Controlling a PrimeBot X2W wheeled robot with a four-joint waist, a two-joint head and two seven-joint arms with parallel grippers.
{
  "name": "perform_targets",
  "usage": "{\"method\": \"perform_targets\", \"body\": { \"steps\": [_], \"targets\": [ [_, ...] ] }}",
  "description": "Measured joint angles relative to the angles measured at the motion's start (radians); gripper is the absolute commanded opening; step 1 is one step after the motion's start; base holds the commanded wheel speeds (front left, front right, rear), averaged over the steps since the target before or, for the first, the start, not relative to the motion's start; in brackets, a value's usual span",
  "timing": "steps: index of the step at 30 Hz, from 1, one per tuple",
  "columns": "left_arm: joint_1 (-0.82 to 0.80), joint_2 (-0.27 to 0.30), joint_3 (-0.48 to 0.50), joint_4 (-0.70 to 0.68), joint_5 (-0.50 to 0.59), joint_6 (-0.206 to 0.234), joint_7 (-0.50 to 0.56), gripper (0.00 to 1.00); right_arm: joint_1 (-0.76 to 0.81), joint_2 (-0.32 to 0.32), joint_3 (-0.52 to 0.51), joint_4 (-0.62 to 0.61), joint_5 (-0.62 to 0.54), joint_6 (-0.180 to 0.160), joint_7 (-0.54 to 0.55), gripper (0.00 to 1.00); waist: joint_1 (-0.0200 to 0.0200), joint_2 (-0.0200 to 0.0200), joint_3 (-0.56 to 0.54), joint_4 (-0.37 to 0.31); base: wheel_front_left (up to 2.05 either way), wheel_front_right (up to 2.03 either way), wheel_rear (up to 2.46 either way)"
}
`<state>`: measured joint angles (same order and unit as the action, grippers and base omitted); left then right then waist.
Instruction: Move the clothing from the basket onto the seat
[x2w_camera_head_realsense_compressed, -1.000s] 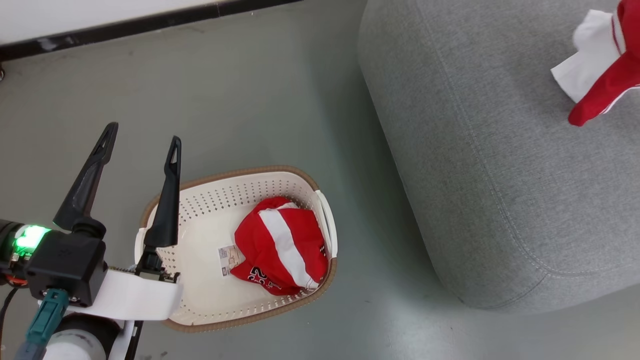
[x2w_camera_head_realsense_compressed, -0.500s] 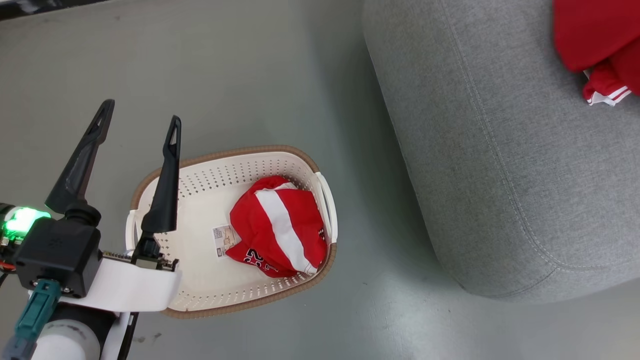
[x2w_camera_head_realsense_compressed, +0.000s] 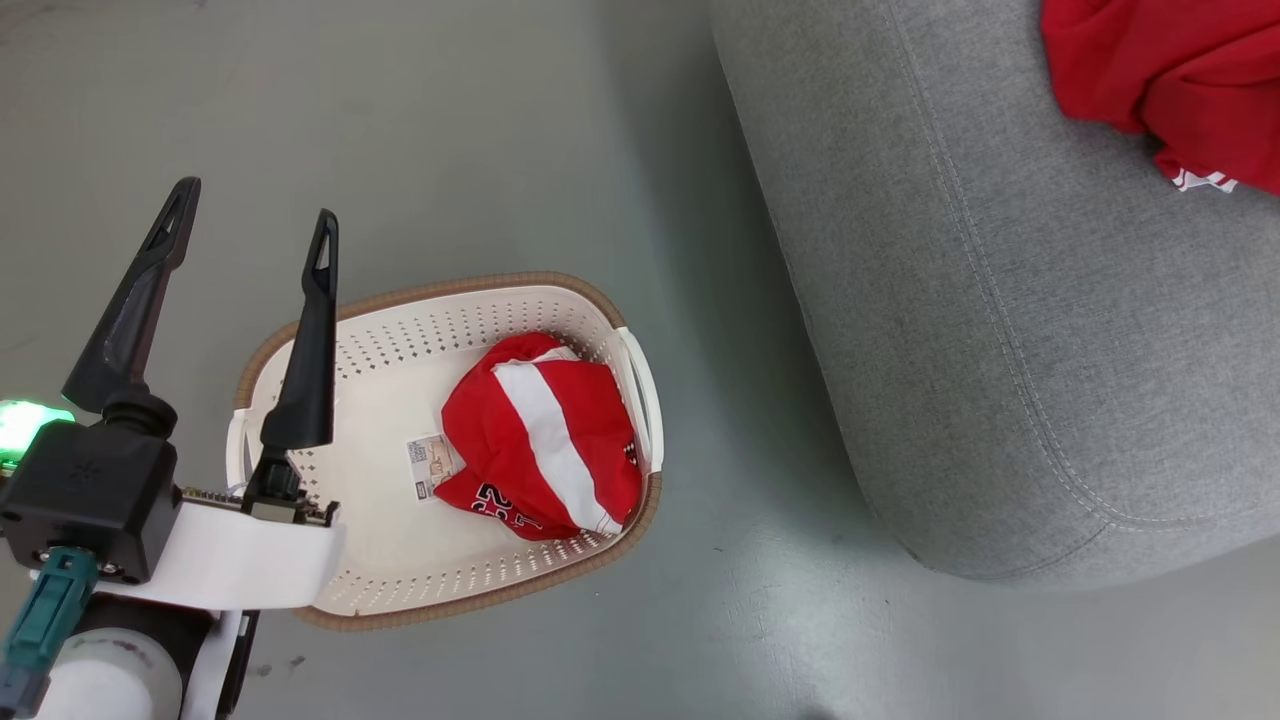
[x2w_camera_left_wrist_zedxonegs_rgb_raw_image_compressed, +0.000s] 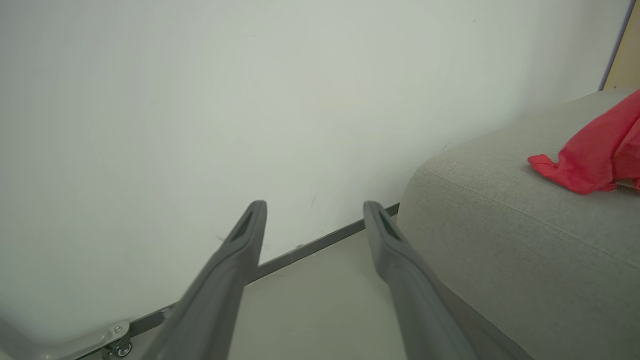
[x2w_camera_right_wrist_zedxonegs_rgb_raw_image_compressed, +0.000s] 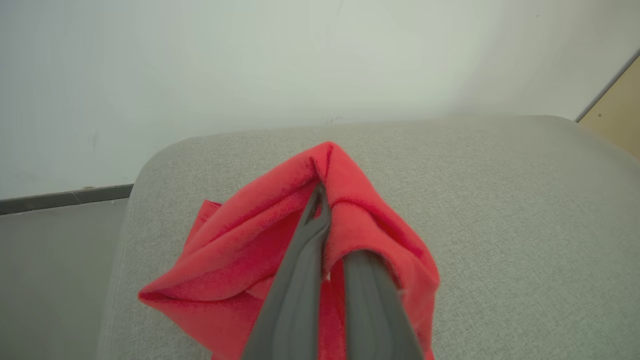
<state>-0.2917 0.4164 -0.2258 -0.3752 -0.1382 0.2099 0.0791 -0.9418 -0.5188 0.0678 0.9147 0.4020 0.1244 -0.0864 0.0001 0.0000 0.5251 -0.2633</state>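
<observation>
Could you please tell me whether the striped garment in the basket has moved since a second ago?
No. The striped garment still lies against the right wall of the basket, beside its floor label; only the camera shifted.

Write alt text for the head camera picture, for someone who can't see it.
A cream laundry basket on a grey floor holds one crumpled red garment with a white stripe. The open left gripper hovers by the basket's left end, holding nothing. At upper right, a second red garment sits on a large grey seat.
</observation>
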Motion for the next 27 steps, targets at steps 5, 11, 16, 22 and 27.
{"method": "perform_targets", "body": {
  "steps": [5, 11, 16, 22, 27],
  "targets": [
    [-0.001, 0.000, 0.003, 0.001, 0.000, 0.001, 0.000, 1.00, 0.023, 0.014, 0.012, 0.034, -0.010, 0.000, -0.001, 0.00, 0.0000, 0.0000, 0.000, -0.008, 0.00, 0.00, 0.00],
    [-0.001, -0.004, 0.003, 0.008, 0.000, 0.001, -0.009, 1.00, 0.063, 0.055, 0.003, 0.064, 0.007, 0.000, -0.022, 0.45, 0.0000, 0.0000, -0.006, -0.013, 0.00, 0.00, 0.00],
    [-0.001, -0.013, 0.002, 0.019, -0.002, 0.003, -0.019, 1.00, 0.089, 0.074, 0.000, 0.067, 0.036, 0.000, -0.048, 1.00, 0.0000, 0.0000, -0.014, -0.017, 0.00, 0.00, 0.00],
    [-0.001, -0.027, -0.002, 0.040, -0.010, 0.006, -0.037, 1.00, 0.127, 0.082, 0.006, 0.063, 0.066, 0.000, -0.085, 1.00, 0.0000, 0.0000, -0.028, -0.019, 0.00, 0.00, 0.00],
    [-0.001, -0.043, -0.008, 0.055, -0.013, 0.007, -0.053, 1.00, 0.176, 0.094, 0.032, 0.050, 0.082, 0.000, -0.106, 1.00, 0.0000, 0.0000, -0.043, -0.024, 0.00, 0.00, 0.00]
  ]
}}
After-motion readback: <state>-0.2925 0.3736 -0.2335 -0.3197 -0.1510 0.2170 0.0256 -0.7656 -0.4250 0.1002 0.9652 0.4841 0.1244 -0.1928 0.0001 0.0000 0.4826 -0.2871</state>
